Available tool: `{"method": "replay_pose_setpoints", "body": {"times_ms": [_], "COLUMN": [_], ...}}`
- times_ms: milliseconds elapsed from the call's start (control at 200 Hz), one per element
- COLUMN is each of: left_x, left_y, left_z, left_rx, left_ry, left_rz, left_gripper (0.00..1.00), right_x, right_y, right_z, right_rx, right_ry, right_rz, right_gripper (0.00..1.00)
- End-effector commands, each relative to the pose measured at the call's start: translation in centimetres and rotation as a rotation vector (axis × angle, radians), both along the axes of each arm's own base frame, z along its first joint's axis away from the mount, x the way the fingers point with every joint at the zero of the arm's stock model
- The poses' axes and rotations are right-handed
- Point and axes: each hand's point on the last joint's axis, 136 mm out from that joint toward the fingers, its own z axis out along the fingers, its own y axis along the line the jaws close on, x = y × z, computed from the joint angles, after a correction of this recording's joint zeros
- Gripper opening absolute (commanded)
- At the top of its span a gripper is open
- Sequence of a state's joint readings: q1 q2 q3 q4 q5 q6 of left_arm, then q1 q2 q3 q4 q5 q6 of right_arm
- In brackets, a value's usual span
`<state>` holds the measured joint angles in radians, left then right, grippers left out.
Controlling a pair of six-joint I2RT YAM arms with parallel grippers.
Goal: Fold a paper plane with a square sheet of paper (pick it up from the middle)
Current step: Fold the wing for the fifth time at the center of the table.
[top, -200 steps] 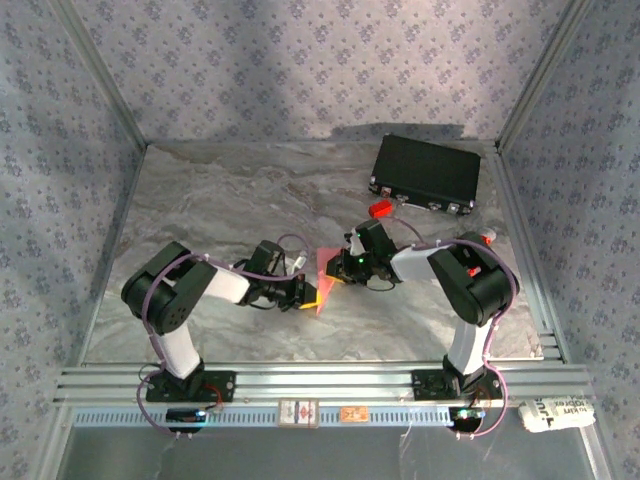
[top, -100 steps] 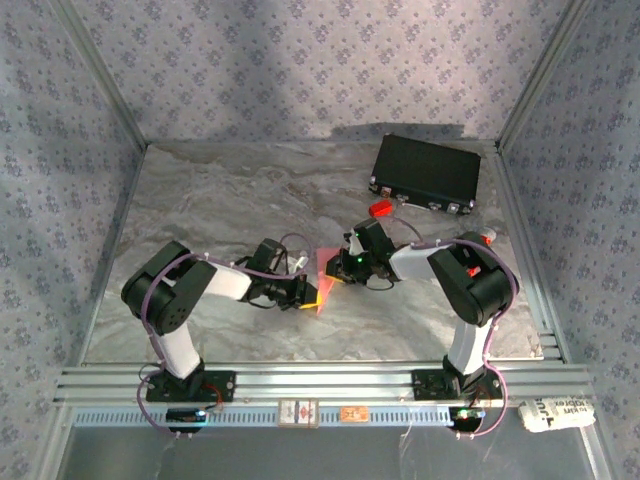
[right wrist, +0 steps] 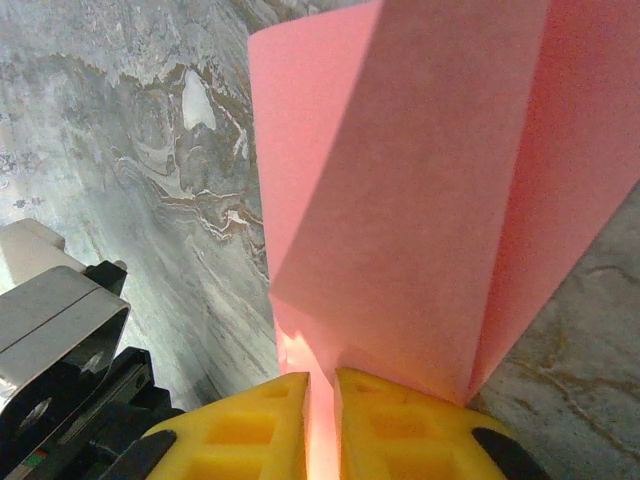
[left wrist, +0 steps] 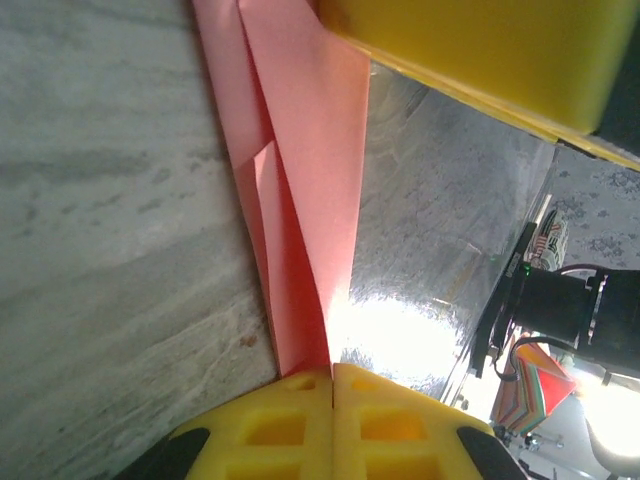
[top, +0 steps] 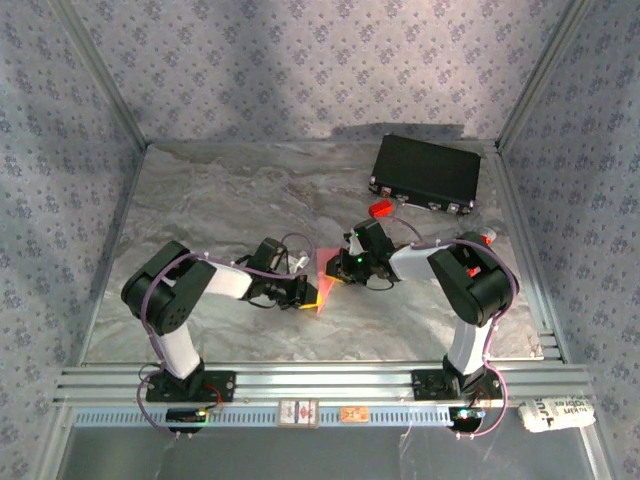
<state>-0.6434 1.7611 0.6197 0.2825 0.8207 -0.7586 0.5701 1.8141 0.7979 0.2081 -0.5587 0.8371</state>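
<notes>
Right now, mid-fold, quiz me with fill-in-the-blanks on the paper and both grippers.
1. The left gripper is ____ on the paper.
2. The right gripper pinches that paper too, and its colour is ____.
3. In the top view, the black case lies at the far ____ corner of the table.
4. The small block just in front of the black case is ____.

Missing words: shut; pink; right; red.
</notes>
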Motion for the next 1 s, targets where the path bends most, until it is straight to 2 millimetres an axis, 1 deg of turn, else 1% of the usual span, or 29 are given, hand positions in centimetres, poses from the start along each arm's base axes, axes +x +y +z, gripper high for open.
{"method": "replay_pose_setpoints", "body": {"times_ms": [0,35,75,235,270,295,405,435,630,660,685,810,884,964,994], "left_x": [-4.4,-4.4,-4.4,-4.6,-4.6,-4.7,-4.8,-4.9,-5.3,-5.3,-5.2,-5.2,-5.3,-5.2,-5.2], "left_y": [1.5,1.5,1.5,1.4,1.3,1.3,1.3,1.2,1.9,2.0,2.1,2.5,2.7,2.7,2.7], "left_z": [-1.8,-1.7,-1.7,-1.4,-1.3,-1.3,-1.2,-1.2,-1.9,-2.0,-2.0,-2.3,-2.6,-2.7,-2.7], "left_rx": [0.08,0.079,0.079,0.073,0.074,0.075,0.076,0.079,0.144,0.151,0.157,0.192,0.206,0.211,0.212], "left_ry": [0.156,0.156,0.158,0.156,0.153,0.154,0.152,0.147,0.136,0.133,0.128,0.118,0.119,0.117,0.117], "left_rz": [-0.069,-0.069,-0.069,-0.081,-0.083,-0.084,-0.093,-0.097,-0.091,-0.091,-0.088,-0.078,-0.076,-0.075,-0.073], "left_gripper": [0.07,0.06,0.0,0.0,0.04,0.05,0.04,0.0,0.0,0.04,0.04,0.0,0.0,0.07,0.08], "right_x": [-1.8,-1.8,-1.8,-1.7,-1.8,-1.8,-1.9,-1.8,-2.0,-1.9,-2.0,-2.0,-2.0,-2.0,-2.0], "right_y": [-3.1,-3.1,-3.0,-3.1,-3.2,-3.2,-3.3,-3.3,-3.4,-3.4,-3.4,-3.4,-3.4,-3.4,-3.4], "right_z": [-4.7,-4.7,-4.7,-4.7,-4.8,-4.8,-4.9,-4.9,-5.0,-5.0,-5.0,-5.0,-5.0,-5.0,-5.0], "right_rx": [-0.188,-0.188,-0.188,-0.193,-0.195,-0.196,-0.203,-0.202,-0.207,-0.206,-0.206,-0.206,-0.205,-0.206,-0.205], "right_ry": [0.097,0.098,0.097,0.098,0.099,0.1,0.103,0.103,0.11,0.109,0.109,0.109,0.108,0.11,0.108], "right_rz": [-0.045,-0.046,-0.045,-0.048,-0.048,-0.049,-0.052,-0.054,-0.055,-0.056,-0.056,-0.056,-0.054,-0.055,-0.055], "right_gripper": [0.16,0.16,0.16,0.16,0.16,0.16,0.16,0.16,0.16,0.16,0.16,0.16,0.16,0.16,0.16]}}
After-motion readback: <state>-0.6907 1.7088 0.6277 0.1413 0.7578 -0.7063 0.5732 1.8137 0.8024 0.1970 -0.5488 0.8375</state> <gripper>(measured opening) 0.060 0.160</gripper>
